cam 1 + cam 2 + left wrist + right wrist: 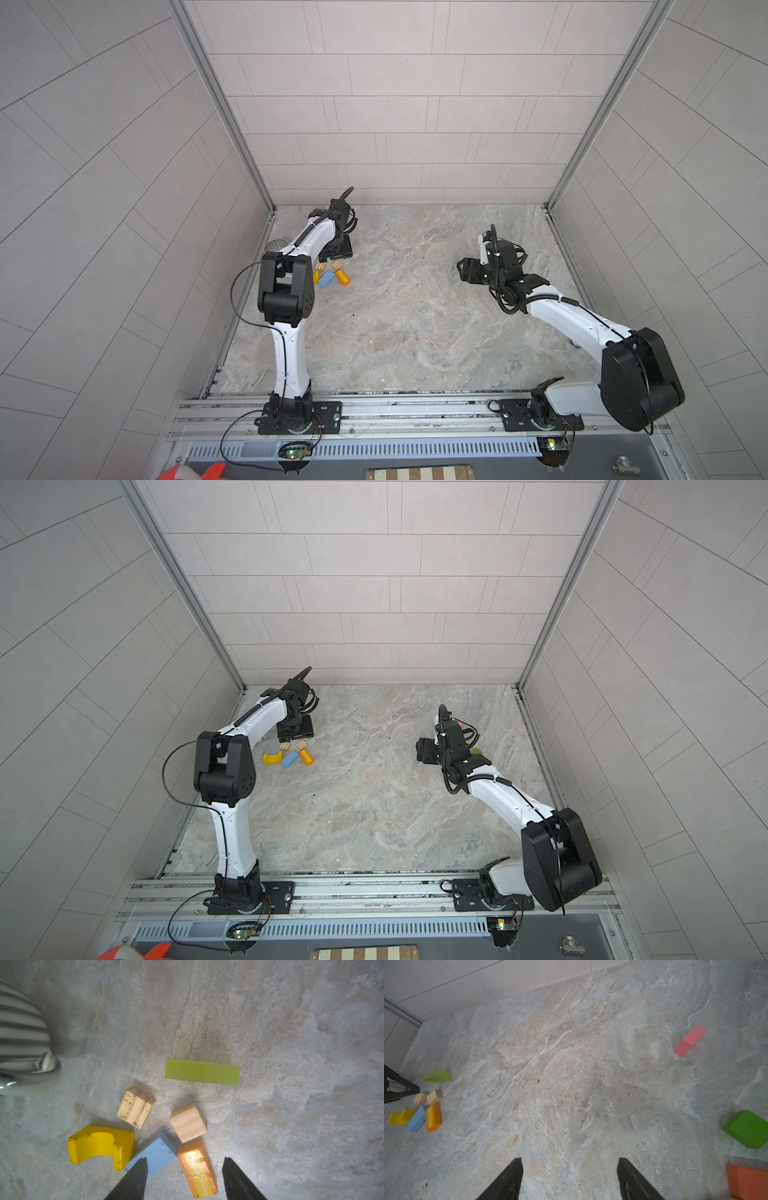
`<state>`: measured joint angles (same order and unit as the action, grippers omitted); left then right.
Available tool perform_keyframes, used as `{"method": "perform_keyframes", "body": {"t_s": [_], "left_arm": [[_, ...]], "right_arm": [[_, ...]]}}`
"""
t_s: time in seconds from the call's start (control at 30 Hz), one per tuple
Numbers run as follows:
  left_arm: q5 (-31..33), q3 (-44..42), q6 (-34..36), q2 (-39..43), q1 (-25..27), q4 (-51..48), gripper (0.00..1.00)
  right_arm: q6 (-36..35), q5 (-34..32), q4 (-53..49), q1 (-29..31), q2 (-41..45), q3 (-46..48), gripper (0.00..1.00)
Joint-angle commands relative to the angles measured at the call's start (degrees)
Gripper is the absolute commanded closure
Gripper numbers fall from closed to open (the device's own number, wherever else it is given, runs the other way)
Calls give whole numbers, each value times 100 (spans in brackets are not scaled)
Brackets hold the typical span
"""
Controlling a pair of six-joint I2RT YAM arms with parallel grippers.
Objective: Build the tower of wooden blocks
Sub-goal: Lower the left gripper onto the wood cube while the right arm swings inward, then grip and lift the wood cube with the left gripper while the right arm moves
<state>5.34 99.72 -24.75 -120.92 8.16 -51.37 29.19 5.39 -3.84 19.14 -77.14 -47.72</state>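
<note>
Orange block, seemingly light, hard, slick-painted wood, lies flat on the counter amid unstacked blocks, between the wide jaws of the left tool, best pinched across its long sides; the right tool gapes empty.

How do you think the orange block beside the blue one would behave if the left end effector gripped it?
The orange block looks like rigid painted wood, so it probably won't flex. Its glossy top hints it may be slippery. Lying flat with square edges, it should slide rather than roll, possibly nudging the blue block beside it.
</note>
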Motion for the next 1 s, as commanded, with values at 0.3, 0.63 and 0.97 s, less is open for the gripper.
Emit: {"method": "perform_keyframes", "body": {"t_s": [0.3,0.63,0.97], "left_arm": [[21,197,-556,-550,-78,171,38],[-104,179,-705,-752,-146,377,38],[-134,200,-700,-828,-192,431,48]], "right_arm": [[217,67,420,29,-168,149,27],[245,89,431,71,-275,115,28],[242,93,419,99,-286,97,28]]}}
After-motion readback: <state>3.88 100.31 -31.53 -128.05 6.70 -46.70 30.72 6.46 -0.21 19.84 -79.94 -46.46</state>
